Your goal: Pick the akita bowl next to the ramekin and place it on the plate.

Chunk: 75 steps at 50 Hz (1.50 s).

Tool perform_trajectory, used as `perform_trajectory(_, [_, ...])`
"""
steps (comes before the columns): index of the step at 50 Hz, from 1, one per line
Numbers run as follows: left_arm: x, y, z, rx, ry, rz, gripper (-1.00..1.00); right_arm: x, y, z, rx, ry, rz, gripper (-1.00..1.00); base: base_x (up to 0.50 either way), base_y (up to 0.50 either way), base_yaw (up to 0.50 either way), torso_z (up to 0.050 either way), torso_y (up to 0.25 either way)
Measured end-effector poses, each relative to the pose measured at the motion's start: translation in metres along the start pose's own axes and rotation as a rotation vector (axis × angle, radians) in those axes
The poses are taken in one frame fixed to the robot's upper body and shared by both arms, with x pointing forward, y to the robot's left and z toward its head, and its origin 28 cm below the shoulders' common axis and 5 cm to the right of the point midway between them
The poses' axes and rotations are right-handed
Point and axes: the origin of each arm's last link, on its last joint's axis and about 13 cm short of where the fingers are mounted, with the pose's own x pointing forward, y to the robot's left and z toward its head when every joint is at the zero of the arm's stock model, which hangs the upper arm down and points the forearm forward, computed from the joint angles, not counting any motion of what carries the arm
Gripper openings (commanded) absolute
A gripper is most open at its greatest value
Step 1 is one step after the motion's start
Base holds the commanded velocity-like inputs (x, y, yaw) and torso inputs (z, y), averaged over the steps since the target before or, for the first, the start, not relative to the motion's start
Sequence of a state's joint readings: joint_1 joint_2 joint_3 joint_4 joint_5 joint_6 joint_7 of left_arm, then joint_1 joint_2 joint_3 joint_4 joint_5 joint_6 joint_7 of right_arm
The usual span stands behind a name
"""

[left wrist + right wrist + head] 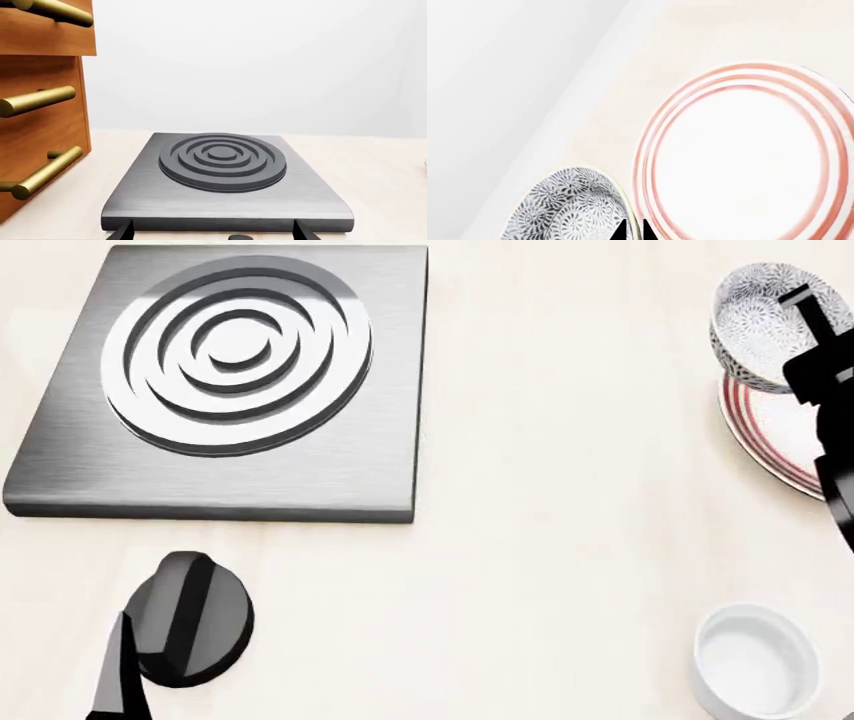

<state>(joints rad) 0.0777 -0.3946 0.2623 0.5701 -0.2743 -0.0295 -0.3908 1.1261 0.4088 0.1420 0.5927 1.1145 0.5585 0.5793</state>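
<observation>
One akita bowl (763,325) seems pinched at its rim by the right end effector (632,231), over the plate (740,150).

Through the right wrist camera you see the plate (740,155), white with thin red rings round its rim, lying flat on the pale counter (694,35) and cut off by the picture's edge. Just beside it is the akita bowl (567,210), its grey-and-white floral pattern showing. Your right gripper (632,231) shows only as two dark fingertips (620,232) at the bowl's rim, on the side toward the plate, set close together with the rim between them.
</observation>
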Motion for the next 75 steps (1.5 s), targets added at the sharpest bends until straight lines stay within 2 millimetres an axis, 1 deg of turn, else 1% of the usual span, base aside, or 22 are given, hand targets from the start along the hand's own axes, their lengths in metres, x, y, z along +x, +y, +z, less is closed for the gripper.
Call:
perform_trajectory(19, [0.001, 0.0, -0.001, 0.002, 0.0, 0.002, 1.0, 0.002, -0.008, 0.014, 0.017, -0.038, -0.048, -1.0, 0.0, 0.0, 0.0, 0.0, 0.001])
perform_trajectory(41, [0.002, 0.001, -0.003, 0.005, 0.003, 0.005, 1.0, 0.016, -0.011, 0.024, 0.024, -0.061, -0.106, -1.0, 0.0, 0.0, 0.0, 0.0, 0.0])
perform_trajectory(56, [0.002, 0.001, -0.004, 0.006, 0.003, 0.005, 1.0, 0.033, -0.01, 0.027, 0.016, -0.065, -0.147, -1.0, 0.0, 0.0, 0.0, 0.0, 0.0])
perform_trajectory(75, [0.002, 0.002, -0.004, 0.004, 0.002, 0.008, 1.0, 0.039, -0.014, 0.026, -0.031, -0.064, -0.208, -1.0, 0.0, 0.0, 0.0, 0.0, 0.001])
